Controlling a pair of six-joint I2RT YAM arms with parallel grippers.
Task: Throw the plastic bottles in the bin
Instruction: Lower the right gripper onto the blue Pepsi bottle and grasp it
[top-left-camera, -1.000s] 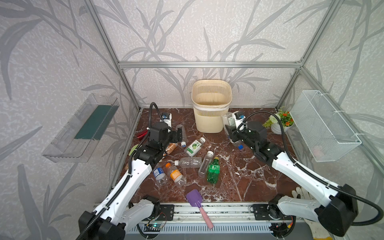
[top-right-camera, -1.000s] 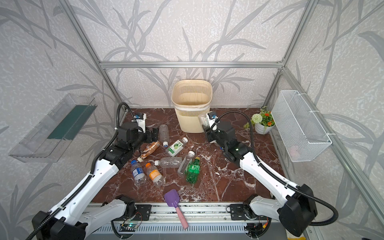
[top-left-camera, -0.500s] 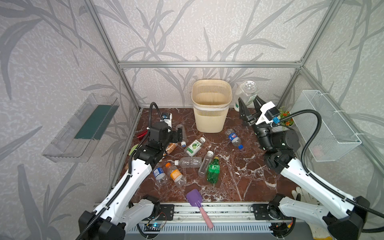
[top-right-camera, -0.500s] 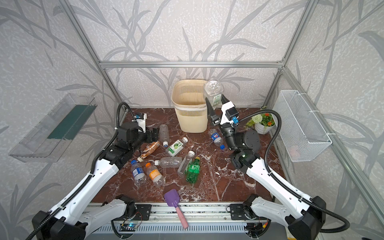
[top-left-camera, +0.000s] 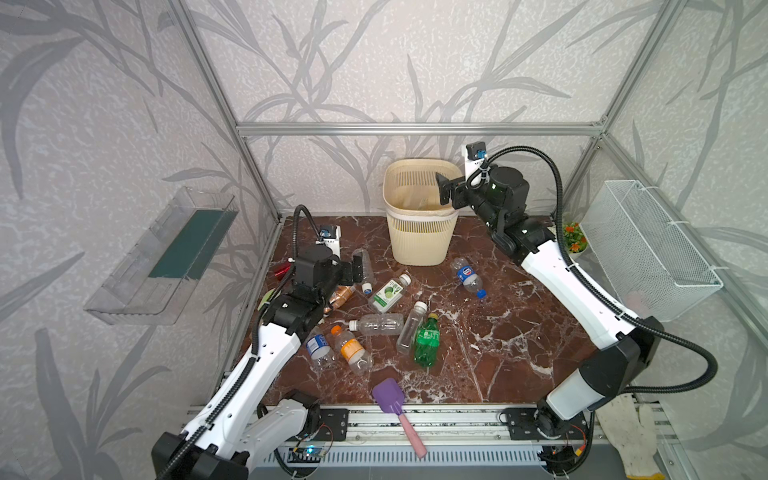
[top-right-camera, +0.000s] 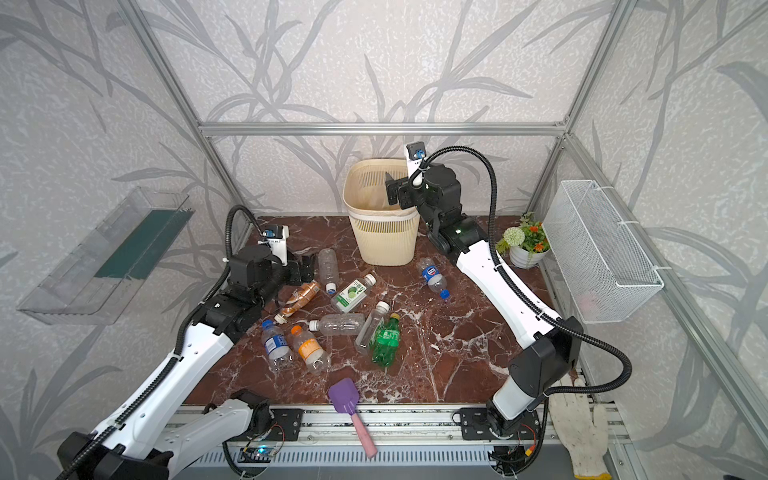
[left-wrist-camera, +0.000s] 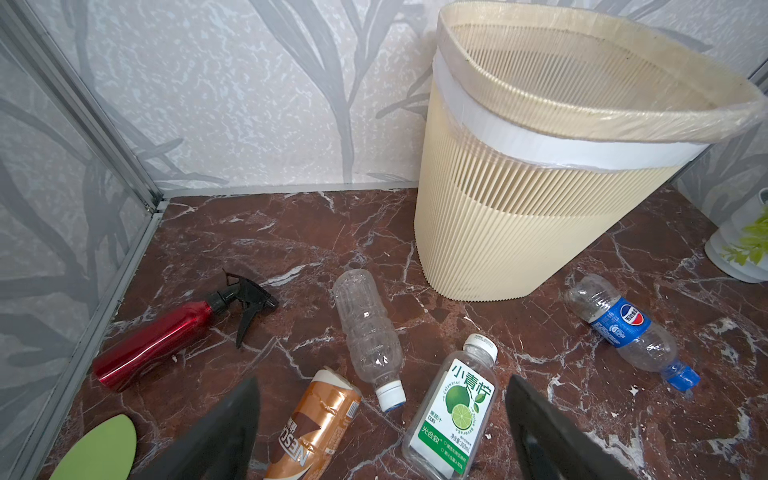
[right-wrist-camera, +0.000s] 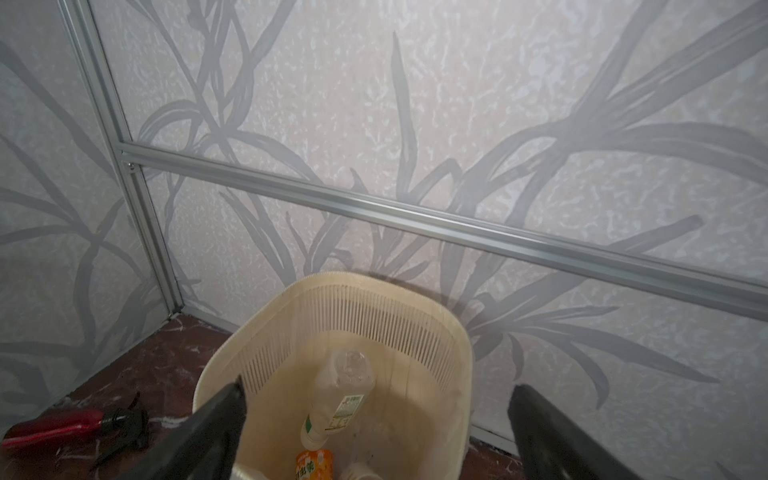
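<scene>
The cream slatted bin (top-left-camera: 419, 232) (top-right-camera: 382, 237) stands at the back of the marble floor. My right gripper (top-left-camera: 442, 189) (right-wrist-camera: 376, 386) hangs open over its rim, holding nothing. Inside lie a clear bottle (right-wrist-camera: 345, 386) and an orange-labelled one (right-wrist-camera: 314, 463). My left gripper (top-left-camera: 357, 270) (left-wrist-camera: 382, 380) is open well above the floor, above a brown bottle (left-wrist-camera: 316, 428), a clear white-capped bottle (left-wrist-camera: 370, 336) and a lime-label bottle (left-wrist-camera: 453, 411). A blue-label bottle (top-left-camera: 467, 276) lies right of the bin. A green bottle (top-left-camera: 427, 343) and several more lie mid-floor.
A red spray bottle (left-wrist-camera: 166, 336) lies by the left wall. A purple scoop (top-left-camera: 390, 399) sits at the front edge. A flower pot (top-right-camera: 525, 245) stands back right under a wire basket (top-left-camera: 648, 249). A clear tray (top-left-camera: 166, 262) hangs on the left wall.
My right gripper rose from the floor with a clear bottle, swung over the bin rim and opened; the bottle now lies in the bin. The left arm has not moved.
</scene>
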